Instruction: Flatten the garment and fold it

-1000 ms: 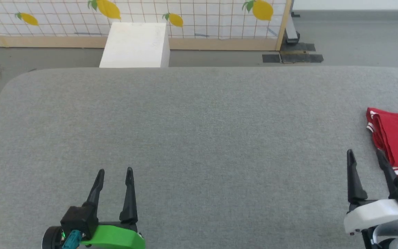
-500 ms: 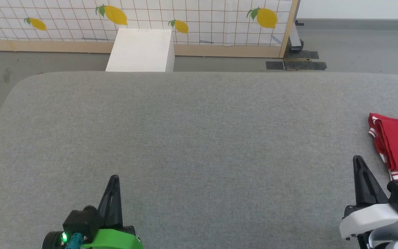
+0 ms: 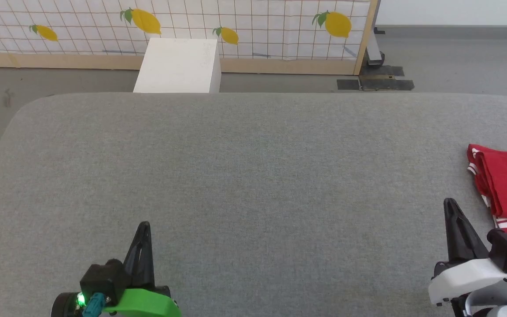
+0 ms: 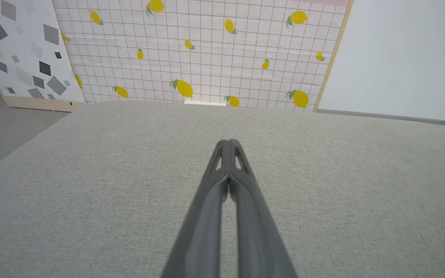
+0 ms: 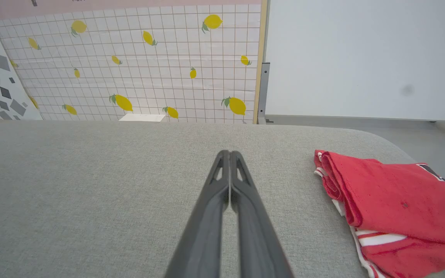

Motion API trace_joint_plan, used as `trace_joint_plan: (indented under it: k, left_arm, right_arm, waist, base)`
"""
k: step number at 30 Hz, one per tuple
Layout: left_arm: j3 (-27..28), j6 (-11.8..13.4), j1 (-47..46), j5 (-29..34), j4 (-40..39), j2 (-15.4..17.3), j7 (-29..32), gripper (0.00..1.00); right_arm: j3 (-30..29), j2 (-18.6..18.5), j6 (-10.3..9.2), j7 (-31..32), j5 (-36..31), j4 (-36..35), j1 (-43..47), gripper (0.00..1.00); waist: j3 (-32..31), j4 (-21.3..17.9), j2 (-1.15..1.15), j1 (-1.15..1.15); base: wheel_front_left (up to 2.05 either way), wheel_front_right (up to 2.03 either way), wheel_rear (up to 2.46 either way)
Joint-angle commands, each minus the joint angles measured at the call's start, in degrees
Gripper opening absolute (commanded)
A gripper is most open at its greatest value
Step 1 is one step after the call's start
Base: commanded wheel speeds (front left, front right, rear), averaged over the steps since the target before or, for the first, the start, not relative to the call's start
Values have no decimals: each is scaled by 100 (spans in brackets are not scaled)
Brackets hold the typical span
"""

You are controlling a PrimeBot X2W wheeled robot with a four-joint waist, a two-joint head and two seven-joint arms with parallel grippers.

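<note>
Your left pincer [image 3: 144, 225] has its two dark fingers pressed together tip to tip with nothing between them. It sits low over the near left part of the grey tabletop [image 3: 253, 167] on its green mount, where a small green light glows. In the left wrist view the joined fingers point straight across bare grey fabric towards the far edge.

Your right pincer [image 3: 449, 201] is the same: fingers closed against each other along their length, holding nothing. It hangs over the near right of the tabletop on its white mount.

The garment [image 5: 396, 200] lies on the tabletop just to the right of that right pincer, apart from the fingers. It is a bundled, folded red heap with its rolled edge turned towards the pincer. Red-and-white striped trim shows along its near and left edges. At the right border of the right wrist view you can see part of a dark letter outlined in white. In the head view the picture's right edge cuts the heap off, so you cannot tell how far it reaches.

Beyond the tabletop's rounded far edge a white box [image 3: 176, 66] stands on the grey floor [image 3: 456, 57]. Behind it is a wood-framed panel [image 3: 258, 22] of white grid printed with yellow lemons. Black tape patches [image 3: 374, 83] lie by the panel's right post. A plain white wall [image 5: 361, 58] stands to the right of the panel.
</note>
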Motion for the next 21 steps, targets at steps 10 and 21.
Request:
trace_joint_plan:
  k: [10,21]
  left_arm:
    - [158,-121,-105,215,13,-131,139,0]
    - [289,-218,-151,379,20,-215,265,0]
  right_arm:
    - [91,0,-1,70,-58,-62,-32,0]
    - [170,0,-2,134,-85,-95,-45,0]
  waist:
    - [-18,-18,0,0]
    - [-37,-37,0,0]
  base:
    - [0,0,0]
    - [0,0,0]
